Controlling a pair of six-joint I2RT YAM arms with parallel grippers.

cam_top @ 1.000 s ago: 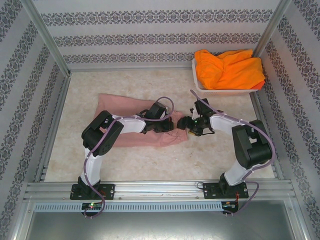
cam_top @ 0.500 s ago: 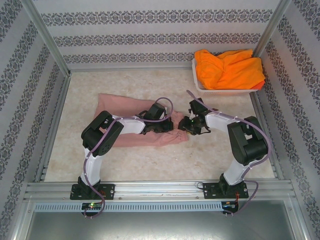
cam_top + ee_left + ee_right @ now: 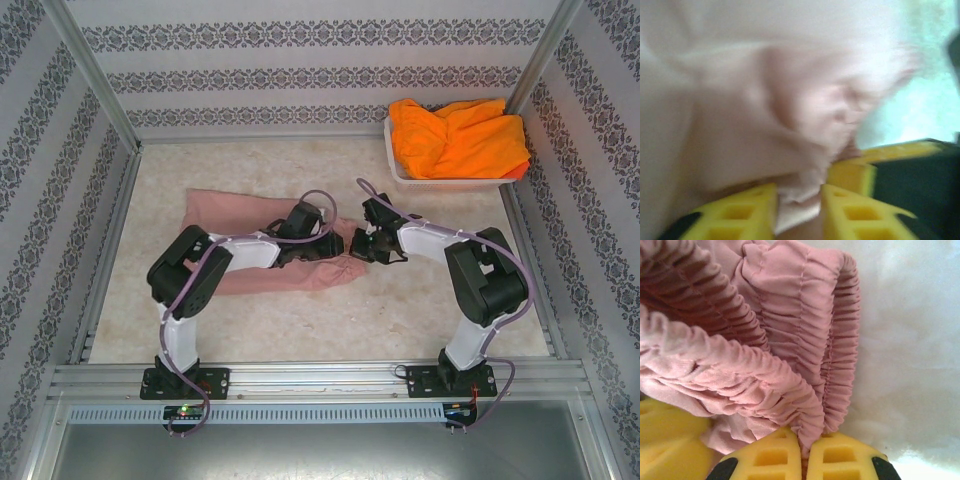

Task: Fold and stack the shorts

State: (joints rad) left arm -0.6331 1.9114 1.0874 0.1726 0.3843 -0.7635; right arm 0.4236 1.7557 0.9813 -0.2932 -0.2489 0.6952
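Pink shorts [image 3: 240,215] lie across the tabletop [image 3: 300,320]; your left jaws are opening to let go and your right jaws pinch their right end, probably to lift it for a fold. Orange shorts [image 3: 460,140] wait in the far-right basket [image 3: 440,183].

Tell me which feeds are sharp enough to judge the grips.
Left wrist: smeared and washed out, though pink shorts show between the fingers of the left hand. Right wrist: crisp; waistband stitching clear in the right hand, table blown white. Top external: sharp, evenly lit.
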